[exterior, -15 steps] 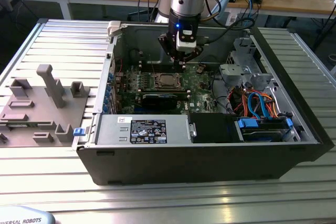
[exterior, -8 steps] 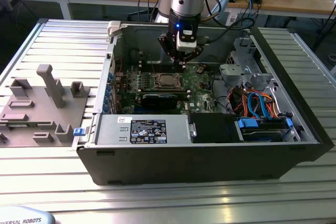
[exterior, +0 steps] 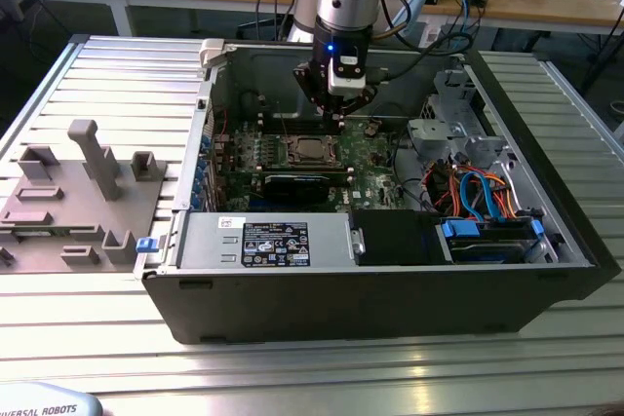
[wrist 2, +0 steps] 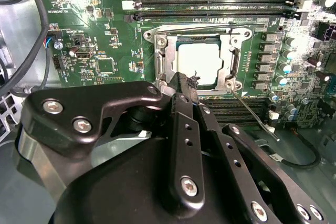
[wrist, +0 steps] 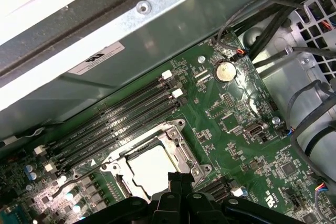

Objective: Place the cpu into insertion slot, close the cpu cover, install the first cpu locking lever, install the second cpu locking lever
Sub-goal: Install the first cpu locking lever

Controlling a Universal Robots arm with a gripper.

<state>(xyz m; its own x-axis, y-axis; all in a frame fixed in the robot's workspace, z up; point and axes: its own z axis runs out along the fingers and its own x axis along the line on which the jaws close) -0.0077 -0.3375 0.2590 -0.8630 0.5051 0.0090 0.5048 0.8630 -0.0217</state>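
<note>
Gripper (wrist 2: 185,81) jaws drawn together, tips in the air, just above the insertion slot (wrist 2: 157,40) and cpu (wrist 2: 202,62). Cpu sits in slot, cpu cover (wrist 2: 229,61) down around it. Second wrist view: thin lever (wrist 2: 254,115) angling off one corner. Exterior view: open computer case (exterior: 390,299).

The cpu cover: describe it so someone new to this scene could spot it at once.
Inside the open computer case, find the green circuit board and its long black memory slots. Beside them, right by the gripper, the cpu cover lies flat around the pale cpu. It is the only shiny silver frame with a large square window.
</note>
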